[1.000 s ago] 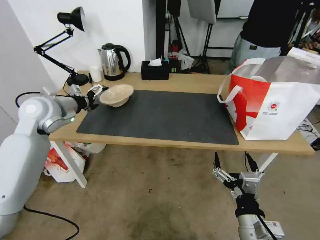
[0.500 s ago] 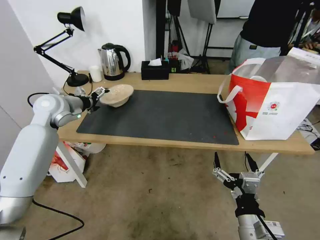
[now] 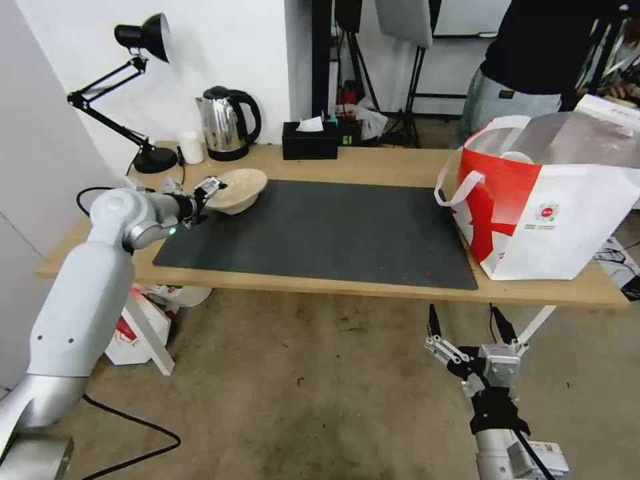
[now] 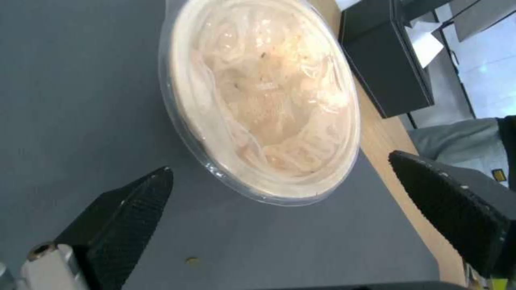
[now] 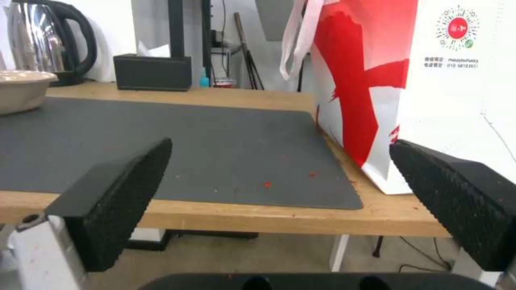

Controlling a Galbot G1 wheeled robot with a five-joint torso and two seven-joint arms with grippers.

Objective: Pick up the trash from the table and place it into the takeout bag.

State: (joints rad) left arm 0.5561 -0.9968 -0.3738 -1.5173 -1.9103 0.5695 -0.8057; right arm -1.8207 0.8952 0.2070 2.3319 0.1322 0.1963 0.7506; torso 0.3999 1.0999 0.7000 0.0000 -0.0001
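The shallow beige bowl (image 3: pixel 235 189) sits on the far left corner of the dark mat (image 3: pixel 320 230) on the surface (image 3: pixel 373 165), its round opening facing up and tilted a little. The left pincer (image 3: pixel 207 189) is wide open at its rim, holding nothing. The right pincer (image 3: pixel 471 333) is held open in front of the surface's near edge, near the takeout bag (image 3: pixel 567 213).

Beige bowl (image 3: pixel 235 189) on the table's (image 3: pixel 373 163) mat, takeout bag (image 3: pixel 553 207) upright.
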